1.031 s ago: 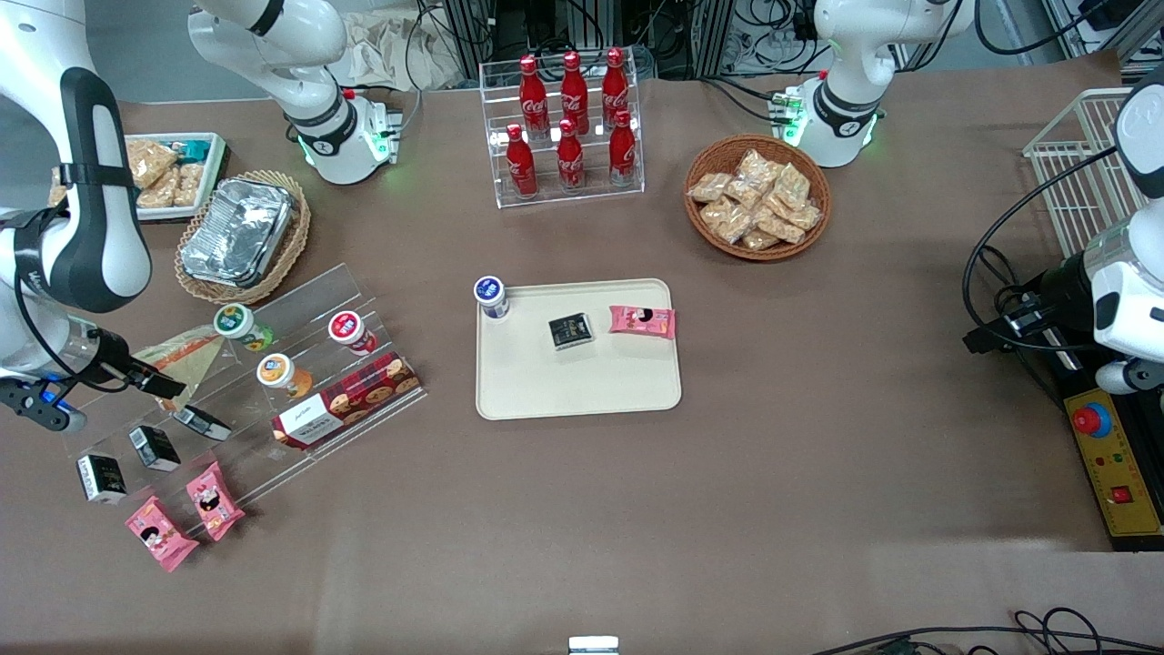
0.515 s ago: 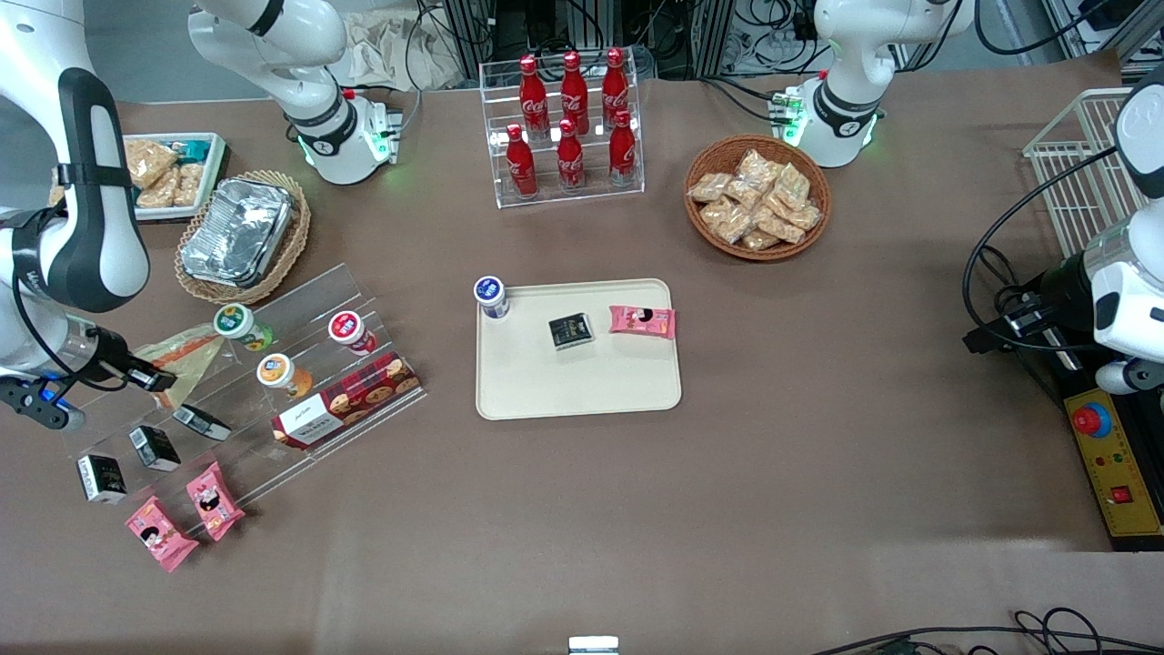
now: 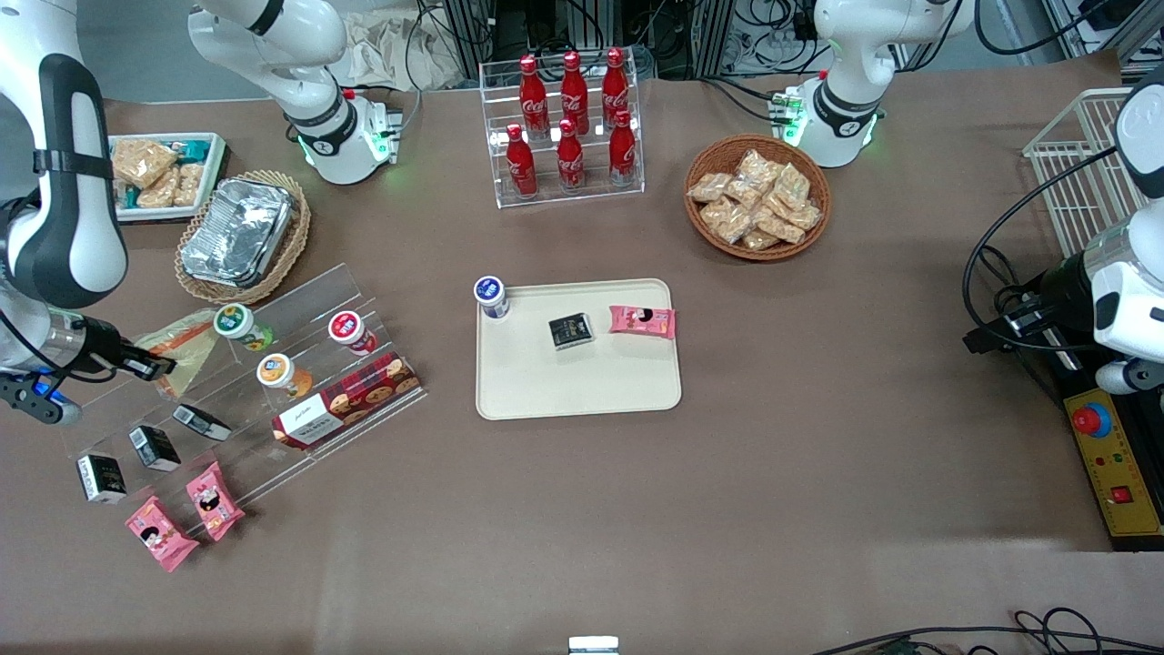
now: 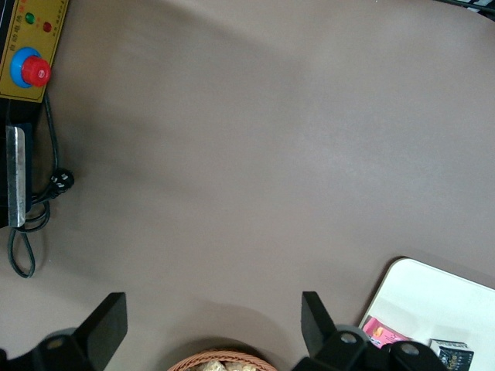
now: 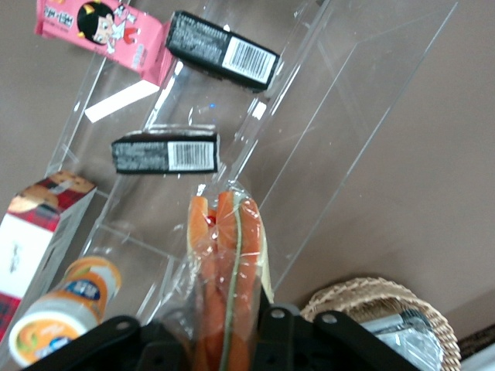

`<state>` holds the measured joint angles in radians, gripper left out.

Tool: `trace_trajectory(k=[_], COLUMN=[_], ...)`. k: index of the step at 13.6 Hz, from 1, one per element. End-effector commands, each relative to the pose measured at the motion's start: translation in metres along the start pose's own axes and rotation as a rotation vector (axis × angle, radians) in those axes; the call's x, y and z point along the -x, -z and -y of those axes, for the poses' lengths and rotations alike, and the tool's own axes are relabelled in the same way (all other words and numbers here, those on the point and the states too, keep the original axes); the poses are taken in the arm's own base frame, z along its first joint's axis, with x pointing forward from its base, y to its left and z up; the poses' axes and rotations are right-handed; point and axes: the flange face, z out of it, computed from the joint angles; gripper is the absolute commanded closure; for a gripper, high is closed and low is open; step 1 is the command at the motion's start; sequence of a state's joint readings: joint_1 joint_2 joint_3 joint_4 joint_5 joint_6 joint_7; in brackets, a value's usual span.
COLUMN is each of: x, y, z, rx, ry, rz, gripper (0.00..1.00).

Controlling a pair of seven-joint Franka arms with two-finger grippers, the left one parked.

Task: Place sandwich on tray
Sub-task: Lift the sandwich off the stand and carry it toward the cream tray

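The sandwich (image 5: 228,270) sits clamped between the gripper's (image 5: 224,328) jaws.

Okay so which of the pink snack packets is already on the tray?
The pink packet lying on the tray beside the black packet. The other two lie on the acrylic rack, close to the end effector gripping the sandwich.
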<state>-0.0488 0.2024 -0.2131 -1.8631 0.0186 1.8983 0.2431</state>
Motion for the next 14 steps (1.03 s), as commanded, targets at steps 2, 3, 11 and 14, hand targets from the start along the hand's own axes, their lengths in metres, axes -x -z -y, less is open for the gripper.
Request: trace_trajectory(k=[2, 3, 11, 14], x=[0.007, 0.010, 0.045, 0.069], y=[0.051, 0.065, 0.118, 0.118], z=[0.002, 0.002, 0.048, 0.104], rx=[-0.041, -0.042, -0.101, -0.066], ry=[0.016, 0.019, -0.040, -0.186], rz=[0.079, 0.098, 0.156, 0.165], gripper=[1.00, 1.00, 1.00, 1.00])
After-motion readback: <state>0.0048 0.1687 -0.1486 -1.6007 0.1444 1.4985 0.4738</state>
